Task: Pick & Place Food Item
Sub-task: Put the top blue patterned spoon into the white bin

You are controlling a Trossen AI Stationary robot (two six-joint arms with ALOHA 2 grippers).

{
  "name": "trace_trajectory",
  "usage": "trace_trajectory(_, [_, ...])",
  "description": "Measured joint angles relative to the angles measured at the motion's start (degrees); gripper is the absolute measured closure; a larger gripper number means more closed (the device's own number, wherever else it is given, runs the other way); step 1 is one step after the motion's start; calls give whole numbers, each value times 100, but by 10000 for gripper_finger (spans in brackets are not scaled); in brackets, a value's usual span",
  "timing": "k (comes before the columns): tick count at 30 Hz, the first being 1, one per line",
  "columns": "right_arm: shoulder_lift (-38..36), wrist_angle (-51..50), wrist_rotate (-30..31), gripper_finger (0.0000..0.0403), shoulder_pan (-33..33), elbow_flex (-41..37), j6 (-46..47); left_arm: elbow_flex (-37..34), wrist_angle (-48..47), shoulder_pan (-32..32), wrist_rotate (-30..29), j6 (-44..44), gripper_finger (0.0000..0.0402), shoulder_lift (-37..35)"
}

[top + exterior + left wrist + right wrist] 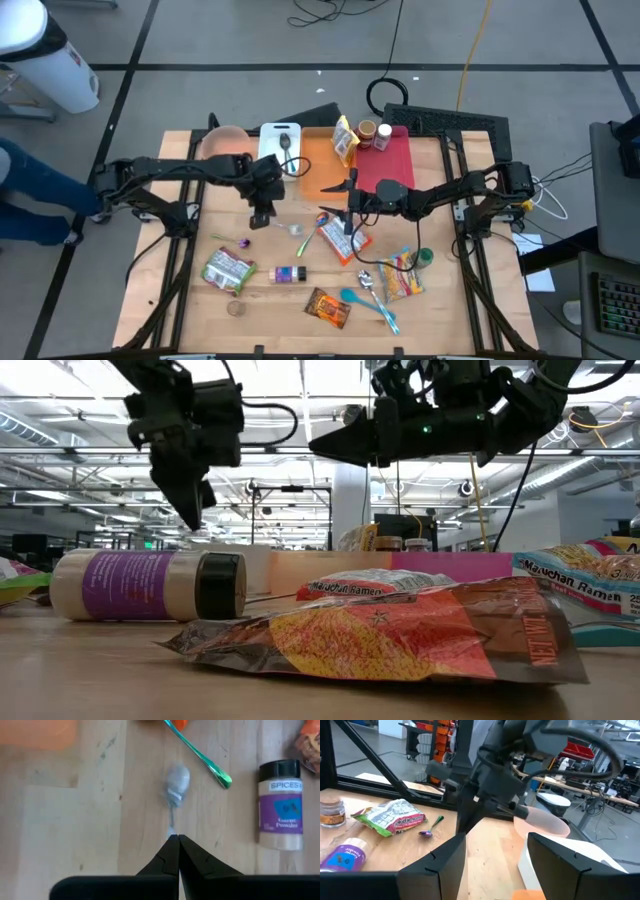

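Observation:
My left gripper point(260, 216) hangs shut above the table's middle left, tilted downward; it also shows in the low view point(192, 520). A silver spoon point(176, 782) lies on the table below its fingertips. My right gripper point(335, 200) floats level and open over the table's middle, pointing at the left gripper, with nothing between its fingers point(495, 855). Food lies flat on the wood: a ramen packet point(340, 238), a green snack bag point(228, 268), a brown-orange packet point(328, 307) and a purple spice bottle point(288, 274) on its side. My left gripper holds nothing between its two fingertips, coming from above at a slant. The spoon lies along the line of the fingers, bowl point(177, 779) farthest out. The bowl rests on the table.
At the back stand a pink bowl point(225, 145), a white board point(280, 140), an orange board point(322, 165) and a red board point(390, 165) with a yellow bag point(345, 140) and jars point(370, 130). A teal spoon point(370, 303), a purple-green spoon point(245, 240) and noodle packets point(400, 275) lie in front.

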Motion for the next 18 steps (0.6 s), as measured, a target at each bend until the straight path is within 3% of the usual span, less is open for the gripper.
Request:
trace_trajectory(10, [0, 20, 0, 197, 49, -2, 87, 126, -279, -101, -539, -200, 386, 0])
trace_trajectory(18, [0, 20, -2, 197, 55, -2, 236, 126, -195, -311, -994, -121, 307, 91])
